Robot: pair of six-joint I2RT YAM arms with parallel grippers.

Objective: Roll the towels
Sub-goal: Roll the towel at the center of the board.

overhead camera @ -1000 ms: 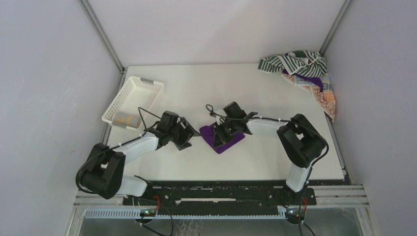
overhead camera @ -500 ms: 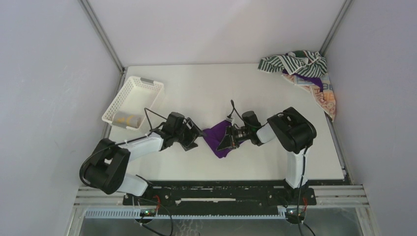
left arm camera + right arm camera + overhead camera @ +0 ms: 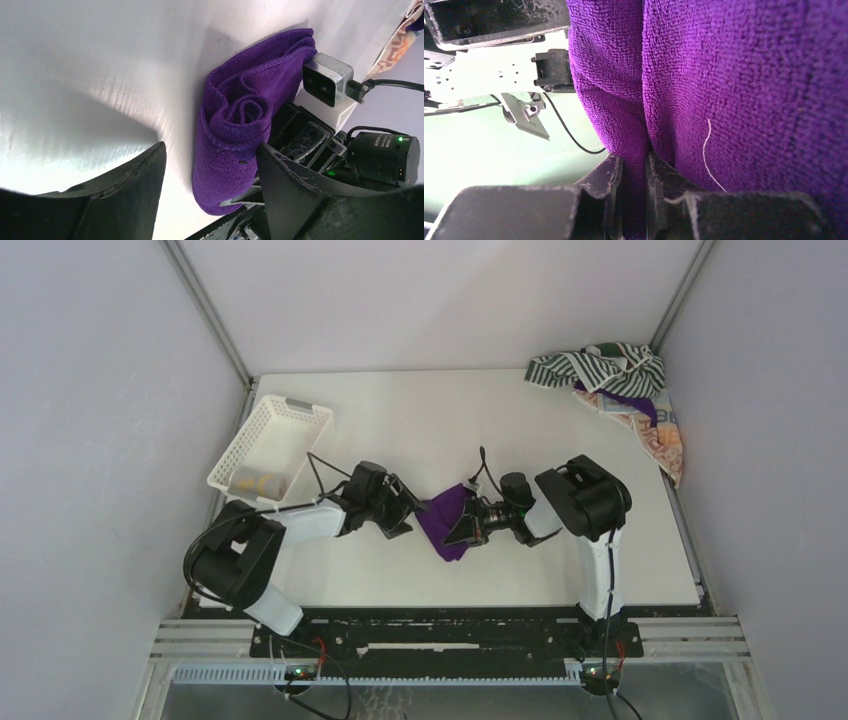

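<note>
Fingers of the right gripper are clenching a fold of the purple towel between them. By my reading that pinch is serving as the core the cloth is winding around, which is why the wrist is lying low and sideways near the middle of the table, where the towel is resting. Across from it the left gripper is standing spread, its two fingers flanking the coiled end of the towel without touching it, probably placed to steady or take over the roll. On the table's far right corner a heap of loose cloths is lying unrolled: a green-and-white striped towel is sitting on top, and an orange patterned towel is spilling toward the near side beneath it. At the far left a white lattice basket is sitting at an angle, holding what is looking like a finished yellow roll at its near end, so it is likely serving as the place for done work. In the left wrist view a small silver camera box is showing just beside the towel, and a green light is glowing on the dark motor housing. White print on that housing is showing too small to read, and no brand or label is coming through anywhere else.
</note>
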